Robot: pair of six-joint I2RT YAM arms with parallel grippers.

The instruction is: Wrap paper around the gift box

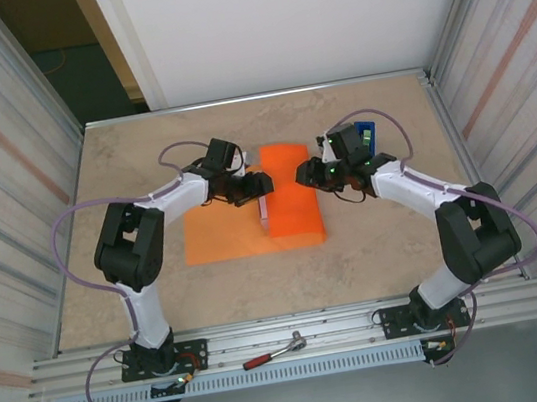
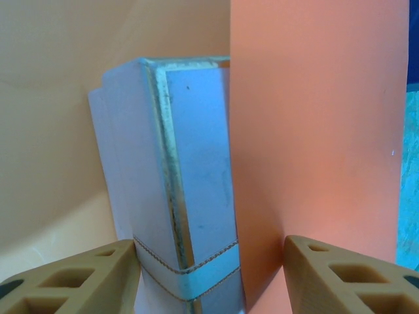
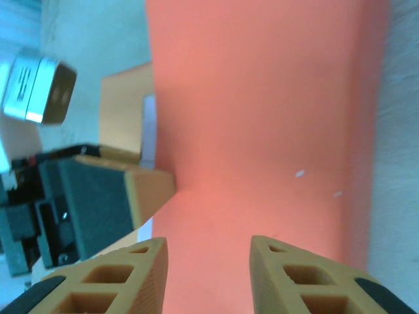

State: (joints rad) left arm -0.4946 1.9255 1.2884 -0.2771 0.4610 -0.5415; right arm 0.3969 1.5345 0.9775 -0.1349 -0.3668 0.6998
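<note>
Dark print on a silver block (image 3: 39,88) is too blurred to read. The arms bend inward from 7 and 5 o'clock, wrists nearly meeting over the paper (image 1: 228,235) mid-table. The left gripper (image 1: 255,191) straddles the gift box (image 2: 196,150) (tipped up on edge, paper flap at its 3 o'clock). Whether it clamps the box cannot be told. The right gripper (image 1: 307,173) has its fingers spread, pinching nothing.

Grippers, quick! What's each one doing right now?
Left gripper: jaws astride the gift box and paper; grip cannot be told.
Right gripper: open, holding nothing.
</note>
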